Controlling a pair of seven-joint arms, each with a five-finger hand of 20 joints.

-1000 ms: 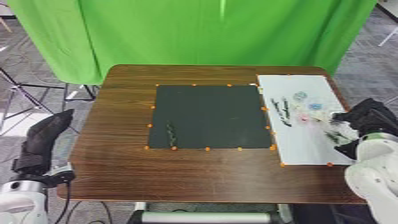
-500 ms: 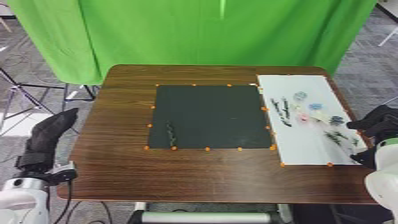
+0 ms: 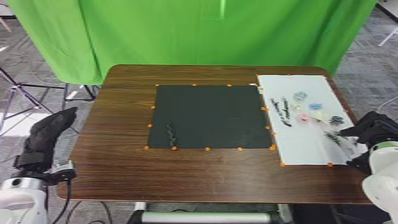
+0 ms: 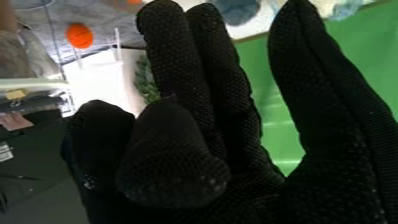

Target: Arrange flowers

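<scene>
Reference: head view, 12 o'clock pointing at the curtain [image 3: 222, 40].

Change: the right hand [image 3: 373, 131] is moving off the blue-grey flower [image 3: 337, 120], passing outward toward 3 o'clock, then easing back inward beside the green sprig [image 3: 332, 137]. The blue-grey flower is now showing where the hand was covering it.

Hand state: the right hand is standing partly open, its fingers partly curled, with nothing visible in its grasp. The left hand [image 3: 49, 131] is waiting at 9 o'clock of the mat [image 3: 213, 112], fingers extended.

Stock: the sheet [image 3: 306, 156] is lying at 3 o'clock of the mat. On it, the dark stems [image 3: 285, 111] are lying toward 9 o'clock, the pale flower [image 3: 300, 95] toward 12, the blue flower [image 3: 315, 106] toward 1, and the green sprig toward 5.

Placed: one leafy stem [image 3: 171, 134] is lying on the mat, toward 8 o'clock.

Meaning: the arrangement is apparently only beginning. The hand is probably lining up on the green sprig for a pick. The next move is calling for a low, gentle pinch; a broad closing is risking dragging neighbouring flowers.
</scene>
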